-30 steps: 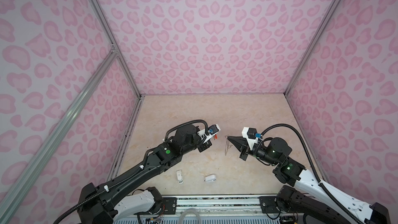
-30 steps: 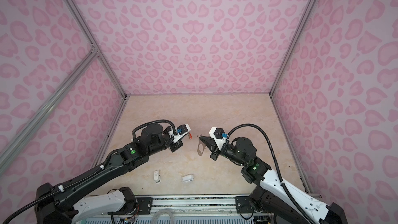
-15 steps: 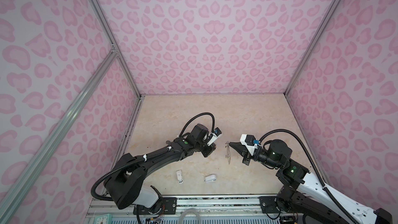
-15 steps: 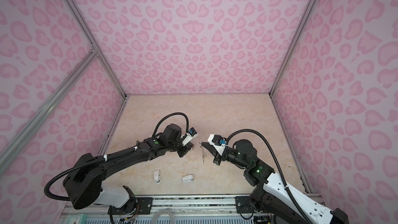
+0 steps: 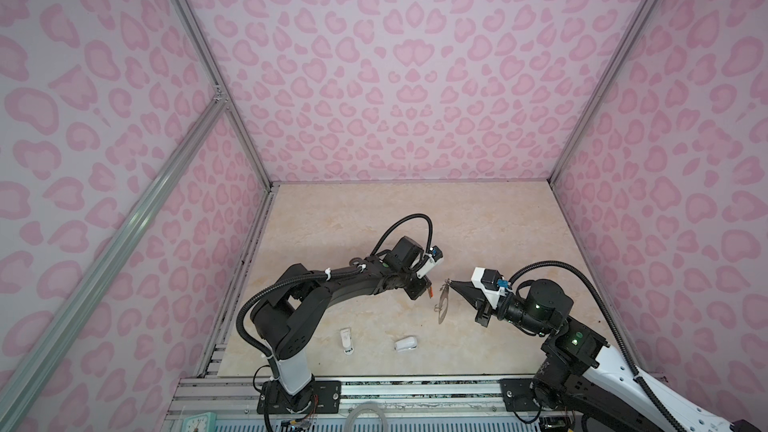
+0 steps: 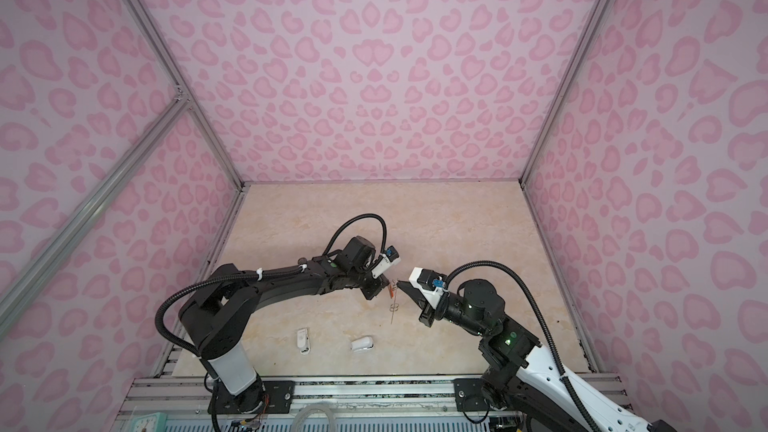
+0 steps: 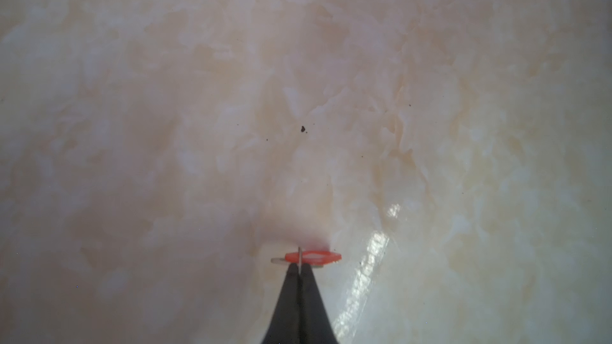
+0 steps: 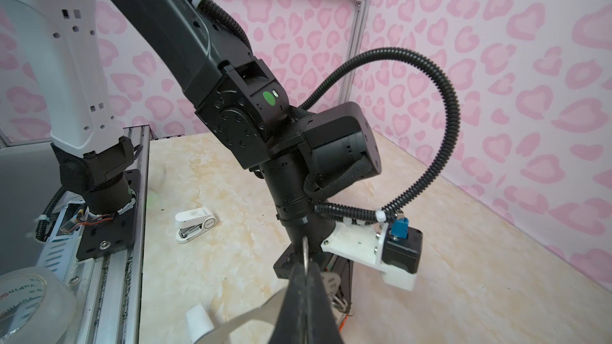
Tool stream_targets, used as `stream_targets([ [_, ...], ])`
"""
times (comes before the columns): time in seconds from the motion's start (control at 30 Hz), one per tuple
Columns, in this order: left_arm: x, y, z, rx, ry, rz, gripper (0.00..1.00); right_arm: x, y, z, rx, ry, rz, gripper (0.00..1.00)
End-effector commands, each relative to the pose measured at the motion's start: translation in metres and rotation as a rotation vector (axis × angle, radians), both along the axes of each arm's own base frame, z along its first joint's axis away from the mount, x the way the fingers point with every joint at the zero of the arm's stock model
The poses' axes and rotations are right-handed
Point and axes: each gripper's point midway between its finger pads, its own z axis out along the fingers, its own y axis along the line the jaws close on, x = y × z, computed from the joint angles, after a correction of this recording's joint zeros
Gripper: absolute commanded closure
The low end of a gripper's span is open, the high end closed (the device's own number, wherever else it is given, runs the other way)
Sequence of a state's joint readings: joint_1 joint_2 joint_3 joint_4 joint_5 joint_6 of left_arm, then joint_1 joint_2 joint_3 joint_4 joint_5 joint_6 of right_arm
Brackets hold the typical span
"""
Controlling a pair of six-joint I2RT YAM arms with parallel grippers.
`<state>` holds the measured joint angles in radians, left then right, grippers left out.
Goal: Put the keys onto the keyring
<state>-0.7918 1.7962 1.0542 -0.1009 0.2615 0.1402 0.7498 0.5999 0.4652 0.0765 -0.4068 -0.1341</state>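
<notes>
My left end effector (image 7: 299, 269) is clenched on the key with the orange-red tag (image 7: 314, 257). The tips pinch the thin metal part and the tag sits crosswise just past them, over bare bench (image 7: 231, 94).

My right end effector (image 8: 306, 271) is clenched on the keyring (image 8: 241, 322). The tips are pressed together on the plate's edge, and the grey plate curves off below them in the right wrist view.

In both top views the two end effectors only look close around the middle of the bench, my left tips being far lower than my right tips, left (image 5: 428, 290) pointing right and right (image 5: 452, 283) pointing left. The keyring (image 5: 443, 305) hangs down from my right tips, held up off the bench and nearly edge-on (image 6: 395, 306), with its wire rings (image 5: 437, 306) on the side facing my left arm. The orange-red tag (image 6: 390, 292) is well below the keyring's upper part. They do not touch, and the key is not threaded on a ring.

Two white plastic objects (image 5: 347, 341) (image 5: 406, 344) lie on the bench at the near side, well apart from both end effectors.
</notes>
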Motion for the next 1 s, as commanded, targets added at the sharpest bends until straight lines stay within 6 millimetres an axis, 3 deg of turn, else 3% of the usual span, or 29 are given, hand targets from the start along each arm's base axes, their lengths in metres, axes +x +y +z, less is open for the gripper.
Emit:
stream_targets([
  [0.0,0.008,-0.015,-0.001,-0.009,-0.018,-0.009,0.94,0.002,-0.003,0.001,0.004,-0.013,-0.022,1.0],
  [0.23,0.016,-0.042,-0.015,0.014,-0.016,-0.031,0.91,-0.001,-0.009,0.003,0.011,-0.027,-0.032,1.0],
  [0.37,0.019,-0.052,-0.011,-0.02,-0.027,-0.025,0.79,-0.002,-0.012,0.002,0.014,-0.03,-0.036,1.0],
  [0.53,0.026,-0.045,0.017,-0.082,-0.112,0.002,0.65,-0.003,-0.014,0.004,0.037,-0.038,-0.029,1.0],
  [0.73,0.031,-0.01,0.067,-0.191,-0.234,0.069,0.46,-0.006,-0.01,0.007,0.064,-0.057,0.017,1.0],
  [0.97,-0.024,0.018,0.133,-0.352,-0.438,-0.114,0.52,-0.008,-0.004,0.015,0.095,-0.098,0.069,1.0],
])
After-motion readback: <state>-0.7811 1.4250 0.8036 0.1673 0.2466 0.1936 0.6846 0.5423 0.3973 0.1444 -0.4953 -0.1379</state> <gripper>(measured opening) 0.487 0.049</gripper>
